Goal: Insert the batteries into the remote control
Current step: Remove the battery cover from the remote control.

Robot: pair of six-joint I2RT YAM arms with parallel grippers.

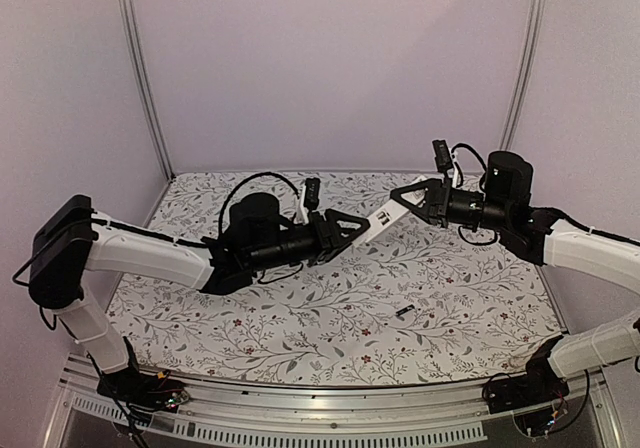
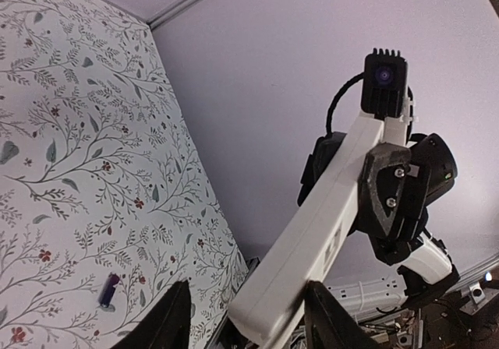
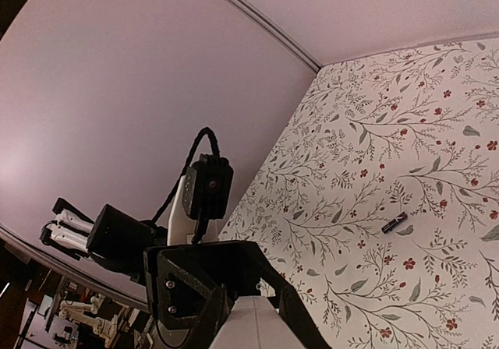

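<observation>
Top external: L gripper (image 1: 358, 228), R gripper (image 1: 398, 201) both clamp remote (image 1: 380, 220); battery (image 1: 404, 311) below on table (image 1: 300, 340).

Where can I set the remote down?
Bare table at the front, left of the battery, and along the back wall. Crowded mid-table: left end effector and right end effector meet at the remote control.

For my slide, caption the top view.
Right gripper and left gripper meet at the remote control; one battery on the table.
</observation>
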